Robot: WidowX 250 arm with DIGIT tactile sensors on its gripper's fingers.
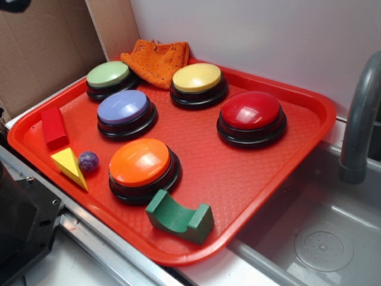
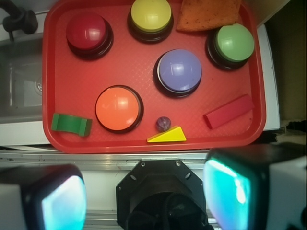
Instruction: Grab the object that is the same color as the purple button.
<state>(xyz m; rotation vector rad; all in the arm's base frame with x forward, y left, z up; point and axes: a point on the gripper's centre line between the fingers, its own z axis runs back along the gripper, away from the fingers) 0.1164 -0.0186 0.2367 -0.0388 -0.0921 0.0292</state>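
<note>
Red tray (image 1: 309, 113), purple ball (image 1: 88, 160), purple button (image 1: 123, 107)

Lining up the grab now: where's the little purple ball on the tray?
In the wrist view the purple ball sits near the tray's bottom edge, just above the yellow wedge and right of the orange button.

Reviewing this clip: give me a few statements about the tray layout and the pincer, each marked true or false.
1. The purple ball lies beside the yellow wedge. True.
2. The pincer grips the ball. False: it is open, above and off the tray.
3. The purple button sits between the green button and orange button. True.
4. The green arch block rests on the cloth. False: it lies on the tray near the orange button.
</note>
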